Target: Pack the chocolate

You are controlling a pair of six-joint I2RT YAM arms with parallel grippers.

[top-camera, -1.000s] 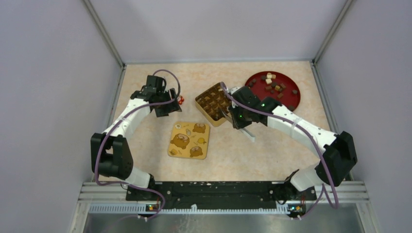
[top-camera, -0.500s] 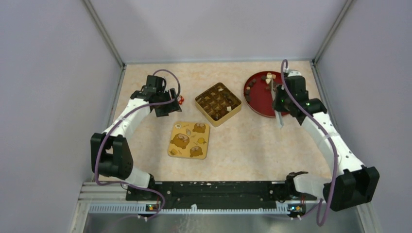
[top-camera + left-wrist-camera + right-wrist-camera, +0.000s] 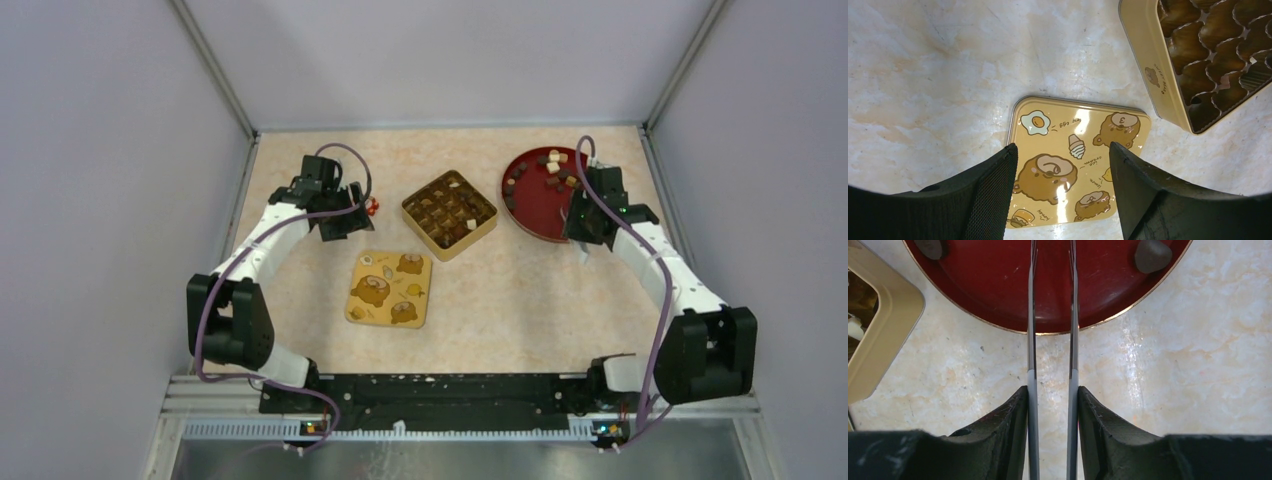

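Note:
Several chocolate lumps (image 3: 556, 172), dark with a few cream ones, lie on a red plate (image 3: 535, 205). The open yellow tin (image 3: 425, 233) holds a few lumps in its brown cells. My right gripper (image 3: 578, 222) is shut on metal tweezers (image 3: 1031, 315). Their blades are apart with nothing between them, and their tips reach over the plate's near rim (image 3: 998, 290). Two dark lumps (image 3: 1150, 255) lie beside the blades, untouched. My left gripper (image 3: 335, 222) is open and empty, hovering above the cartoon-printed lid (image 3: 1083, 125), with the tin's wall (image 3: 1153, 85) to its right.
The square yellow lid (image 3: 390, 288) lies flat in front of the tin. A small red-and-white wrapped sweet (image 3: 373, 207) lies by the left gripper. A corner of the tin (image 3: 883, 340) shows at the left of the right wrist view. Grey walls enclose the table.
My right gripper swung with the tweezers from over the tin to the red plate, then settled at the plate's near rim. The left arm has not moved.

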